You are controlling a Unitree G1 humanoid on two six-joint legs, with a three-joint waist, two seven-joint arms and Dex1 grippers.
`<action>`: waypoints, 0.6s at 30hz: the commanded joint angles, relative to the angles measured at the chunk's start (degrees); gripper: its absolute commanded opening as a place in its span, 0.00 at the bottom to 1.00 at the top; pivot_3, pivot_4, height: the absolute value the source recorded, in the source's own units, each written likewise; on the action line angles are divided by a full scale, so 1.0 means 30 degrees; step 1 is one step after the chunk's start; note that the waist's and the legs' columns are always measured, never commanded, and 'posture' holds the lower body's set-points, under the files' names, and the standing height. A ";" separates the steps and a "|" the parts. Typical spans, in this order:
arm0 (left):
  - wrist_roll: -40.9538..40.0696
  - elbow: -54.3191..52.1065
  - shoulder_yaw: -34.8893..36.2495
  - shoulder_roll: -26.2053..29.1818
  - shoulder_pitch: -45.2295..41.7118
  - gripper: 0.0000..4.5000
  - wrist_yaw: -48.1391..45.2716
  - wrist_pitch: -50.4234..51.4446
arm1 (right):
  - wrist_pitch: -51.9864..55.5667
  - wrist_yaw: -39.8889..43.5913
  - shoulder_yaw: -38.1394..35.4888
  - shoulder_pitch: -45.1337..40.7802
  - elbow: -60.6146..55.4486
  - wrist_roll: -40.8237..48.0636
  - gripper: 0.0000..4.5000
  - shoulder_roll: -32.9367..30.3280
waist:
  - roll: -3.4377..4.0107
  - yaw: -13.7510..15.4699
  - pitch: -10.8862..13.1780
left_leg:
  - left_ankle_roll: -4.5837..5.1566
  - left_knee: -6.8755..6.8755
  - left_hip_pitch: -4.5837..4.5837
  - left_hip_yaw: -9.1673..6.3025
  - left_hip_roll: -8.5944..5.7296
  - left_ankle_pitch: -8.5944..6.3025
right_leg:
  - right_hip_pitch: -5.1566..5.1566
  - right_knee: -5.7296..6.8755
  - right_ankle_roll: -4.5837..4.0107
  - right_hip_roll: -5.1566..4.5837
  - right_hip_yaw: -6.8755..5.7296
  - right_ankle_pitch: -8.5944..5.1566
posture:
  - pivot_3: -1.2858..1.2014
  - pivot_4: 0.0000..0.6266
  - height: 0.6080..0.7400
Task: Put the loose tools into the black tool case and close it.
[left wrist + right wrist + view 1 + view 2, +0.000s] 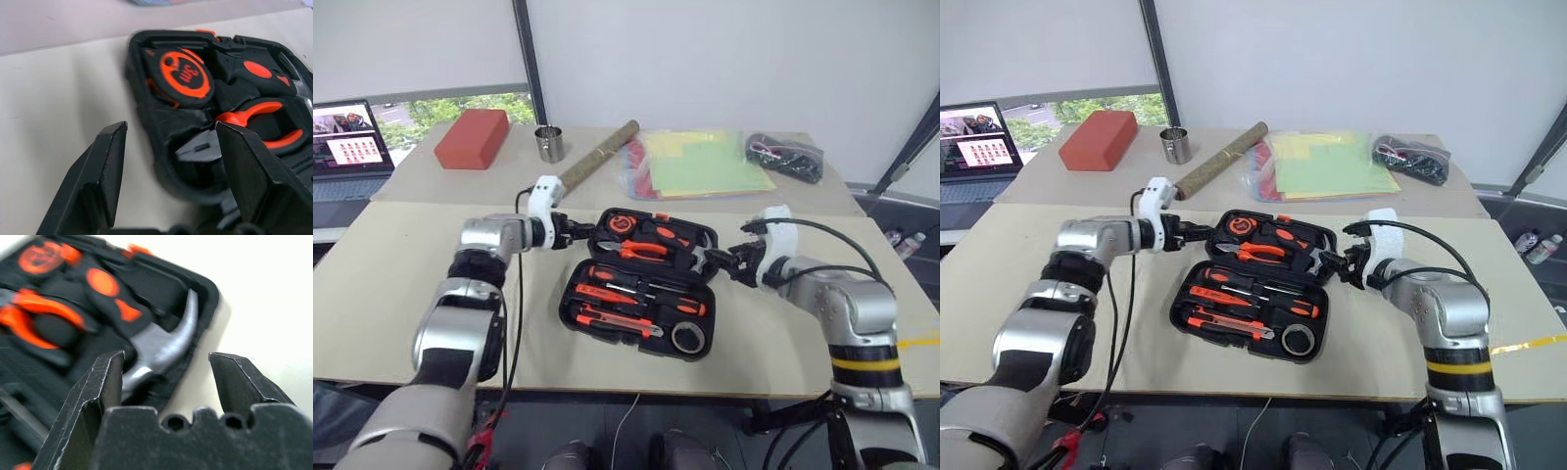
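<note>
The black tool case (567,302) lies open in the middle of the table. In its near half sit orange-and-black screwdrivers (607,276), a utility knife (619,321) and a dark tape roll (688,338). The far half holds a tape measure (183,73), pliers (254,117) and a hammer (161,347). My left gripper (579,233) is open at the far half's left edge, with the case rim (142,98) in line between its fingers. My right gripper (722,260) is open at the far half's right edge, beside the hammer head, the rim (208,293) ahead of it. Neither holds anything.
Along the table's back stand a red block (472,137), a metal cup (548,143), a cardboard tube (599,155), coloured folders (700,162) and a black bag of cables (785,157). A laptop (347,147) sits at the far left.
</note>
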 commanded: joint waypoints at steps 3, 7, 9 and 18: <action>0.0807 0.2668 0.0714 -0.0806 -0.1485 0.69 0.1308 -0.2078 | -0.1325 0.0169 0.0025 -0.1707 0.2996 -0.1280 0.72 0.0515 | 0.0003 -0.0145 0.0001 | -0.0003 0.0005 -0.0004 0.0003 0.0002 0.0002 | -0.0012 0.0010 0.0000 -0.0001 0.0003 0.0001 | 0.52 0.24 0.97; 0.0939 0.3619 0.1253 -0.1172 -0.1808 0.43 0.1593 -0.2504 | -0.1684 0.0463 0.0068 -0.2139 0.4027 -0.1654 0.48 0.0973 | 0.0004 -0.0259 0.0001 | -0.0009 0.0008 0.0003 -0.0001 0.0008 0.0005 | -0.0007 0.0027 0.0001 -0.0004 0.0002 0.0001 | 0.52 0.24 0.97; 0.0998 0.3829 0.1446 -0.1271 -0.1908 0.26 0.1578 -0.2513 | -0.1869 0.0632 0.0131 -0.2206 0.4274 -0.1838 0.33 0.1092 | 0.0005 -0.0307 0.0001 | -0.0009 0.0008 0.0009 -0.0001 0.0005 0.0005 | -0.0006 0.0031 0.0000 -0.0008 0.0004 0.0001 | 0.52 0.24 0.97; 0.1107 0.3645 0.2029 -0.0820 -0.1949 0.00 0.0254 -0.2011 | -0.3174 0.2591 0.0384 -0.1049 0.2108 -0.1647 0.01 0.1122 | 0.0005 -0.0293 0.0000 | -0.0008 0.0043 -0.0008 -0.0008 0.0003 0.0005 | 0.0006 0.0042 0.0011 -0.0024 -0.0027 0.0003 | 0.52 0.24 0.97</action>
